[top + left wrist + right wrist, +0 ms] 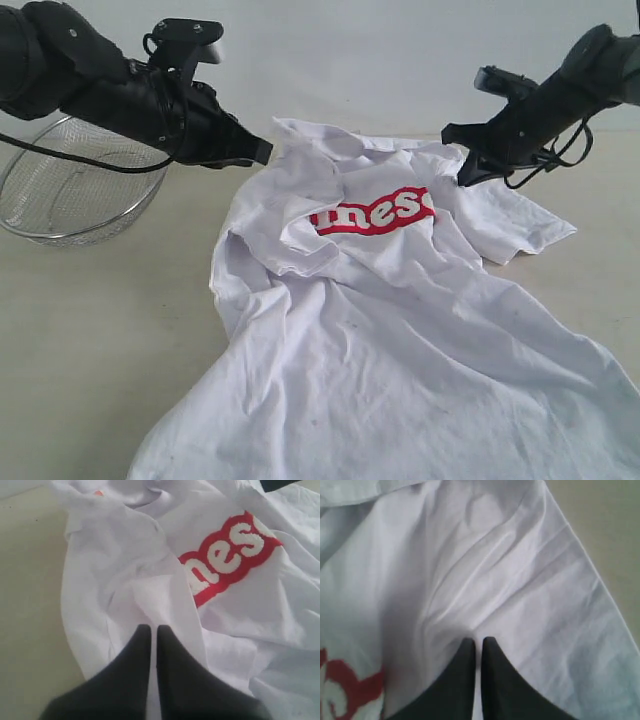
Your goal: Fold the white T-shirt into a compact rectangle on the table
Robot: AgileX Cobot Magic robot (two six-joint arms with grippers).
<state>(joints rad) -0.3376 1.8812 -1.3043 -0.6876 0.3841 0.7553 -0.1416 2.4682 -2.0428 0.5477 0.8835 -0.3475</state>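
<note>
— Pale beige table [90,330] fills the exterior view. Where is the shirt?

— The white T-shirt [400,330] lies rumpled on it, red lettering [375,213] facing up, its lower part spread toward the camera. My left gripper [262,150] sits left of the lettering, at the shirt's edge. My right gripper [466,176] touches cloth just right of the lettering. A wire basket [70,190] stands well left of it.

— And the left wrist view?

— My left jaws stand almost together over a fold near the lettering. I cannot tell whether cloth is caught. An orange tag [98,492] shows beyond the lettering.

— Right wrist view?

— My right jaws are pressed together where creases gather at their tips, pinching shirt cloth near the lettering.
</note>
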